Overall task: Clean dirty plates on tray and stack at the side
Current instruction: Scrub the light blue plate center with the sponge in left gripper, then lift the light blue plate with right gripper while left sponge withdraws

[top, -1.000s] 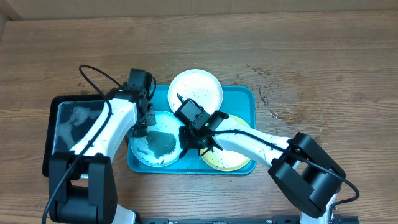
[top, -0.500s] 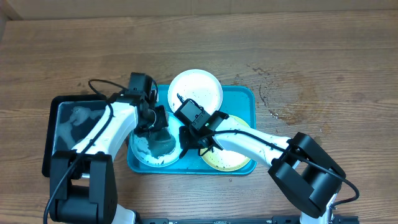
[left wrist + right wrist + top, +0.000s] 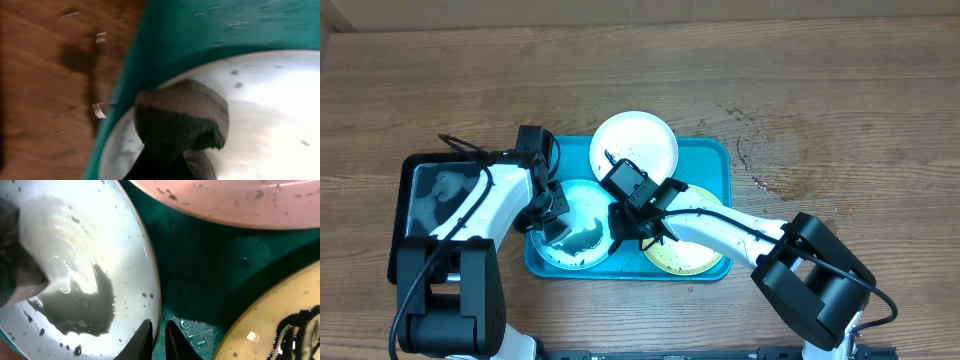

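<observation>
Wooden counter [image 3: 840, 90] carried the turquoise tray [image 3: 710, 160]. My left hand [image 3: 550, 212], clamped tight on a felty dark cloth [image 3: 180, 120], pressed it onto the glossy white plate [image 3: 588, 200] at the tray's front left corner. My right hand [image 3: 157, 337] pinched the plate's thin rim. Grey slurry [image 3: 82, 310] lay on it, so I judged that more wiping came next.

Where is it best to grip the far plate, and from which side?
Its far rim, coming from the far side of the tray. The far plate overhangs the tray's far edge there, so one finger could likely slip under the rim.
</observation>
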`<action>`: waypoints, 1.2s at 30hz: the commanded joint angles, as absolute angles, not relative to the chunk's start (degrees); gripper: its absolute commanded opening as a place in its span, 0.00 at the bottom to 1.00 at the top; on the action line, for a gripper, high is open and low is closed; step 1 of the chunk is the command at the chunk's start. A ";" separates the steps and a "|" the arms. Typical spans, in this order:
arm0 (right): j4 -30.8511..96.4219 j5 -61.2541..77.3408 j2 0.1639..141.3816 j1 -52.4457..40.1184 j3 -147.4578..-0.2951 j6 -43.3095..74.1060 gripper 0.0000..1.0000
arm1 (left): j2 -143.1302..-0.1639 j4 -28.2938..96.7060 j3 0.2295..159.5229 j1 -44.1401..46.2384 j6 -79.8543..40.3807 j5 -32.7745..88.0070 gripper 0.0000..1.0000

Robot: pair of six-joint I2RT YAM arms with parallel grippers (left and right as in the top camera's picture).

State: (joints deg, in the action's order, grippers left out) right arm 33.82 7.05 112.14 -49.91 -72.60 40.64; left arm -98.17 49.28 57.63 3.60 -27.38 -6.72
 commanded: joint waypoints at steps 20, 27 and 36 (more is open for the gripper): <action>34.61 7.03 112.60 -49.76 -74.46 37.85 0.04 | -91.31 69.76 81.97 2.04 -36.42 -17.98 0.04; 42.68 5.34 111.50 -50.17 -83.70 30.89 0.04 | -87.42 69.23 82.59 -5.52 -36.45 -14.15 0.04; 57.93 -10.02 111.48 -52.05 -98.67 27.51 0.04 | -87.53 69.23 82.54 -22.46 -35.99 -0.21 0.04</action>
State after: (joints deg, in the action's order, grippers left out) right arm 56.45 -2.02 112.16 -50.74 -93.54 29.63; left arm -87.83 69.21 81.82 -18.55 -35.68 -6.72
